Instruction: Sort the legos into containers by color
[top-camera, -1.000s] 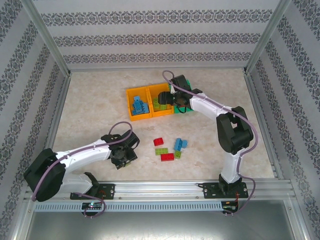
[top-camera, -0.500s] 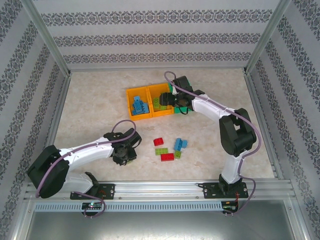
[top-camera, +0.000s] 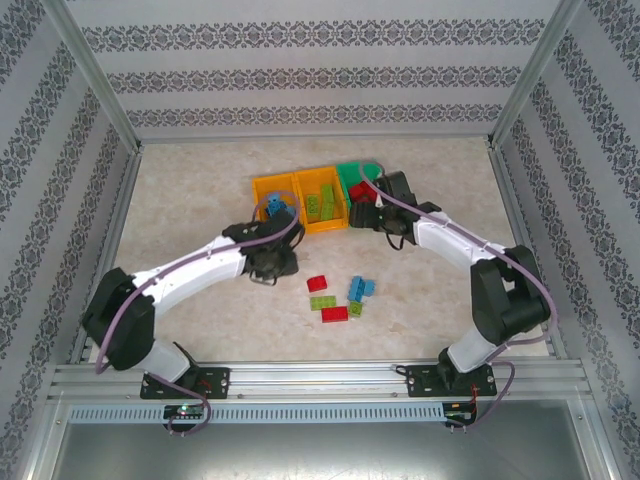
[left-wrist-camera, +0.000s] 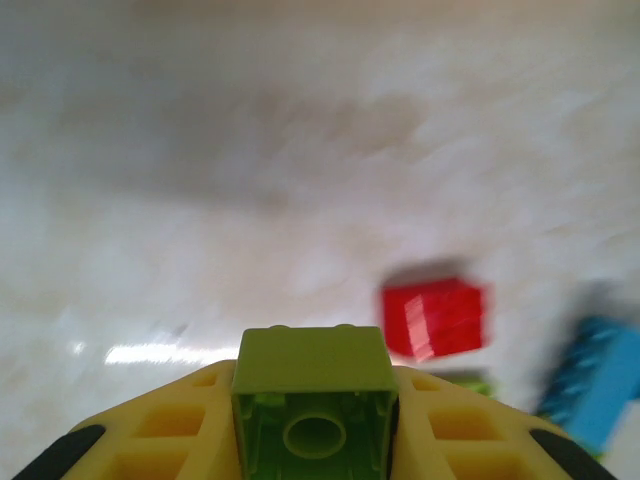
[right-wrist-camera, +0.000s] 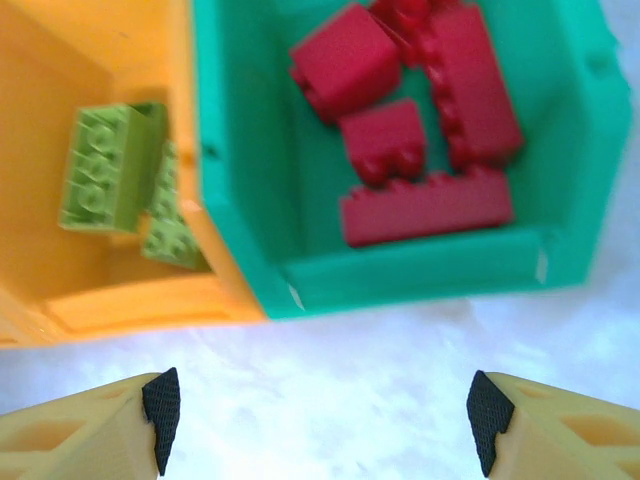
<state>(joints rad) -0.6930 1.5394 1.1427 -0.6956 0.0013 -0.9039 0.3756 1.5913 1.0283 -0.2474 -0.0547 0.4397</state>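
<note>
My left gripper (left-wrist-camera: 312, 425) is shut on a lime green lego (left-wrist-camera: 312, 358), hollow underside toward the camera; in the top view this gripper (top-camera: 274, 262) hovers just in front of the left orange bin (top-camera: 262, 222), which holds blue legos. The middle orange bin (top-camera: 322, 224) holds lime legos (right-wrist-camera: 105, 170). The green bin (right-wrist-camera: 420, 268) holds several red legos (right-wrist-camera: 430, 205). My right gripper (right-wrist-camera: 322, 412) is open and empty over bare table just in front of the green bin (top-camera: 349, 174). Loose red (top-camera: 317, 283), lime (top-camera: 321, 302) and blue (top-camera: 358, 289) legos lie mid-table.
A red lego (left-wrist-camera: 433, 318) and a blue one (left-wrist-camera: 592, 378) lie ahead and to the right of the left gripper. Another red lego (top-camera: 335, 314) lies nearer the front. Aluminium frame posts and patterned walls enclose the table (top-camera: 180, 220).
The left arm has swung up and right from the front left toward the bins, carrying the lime lego. The right gripper has drawn back from over the middle orange bin to the green bin's front.
</note>
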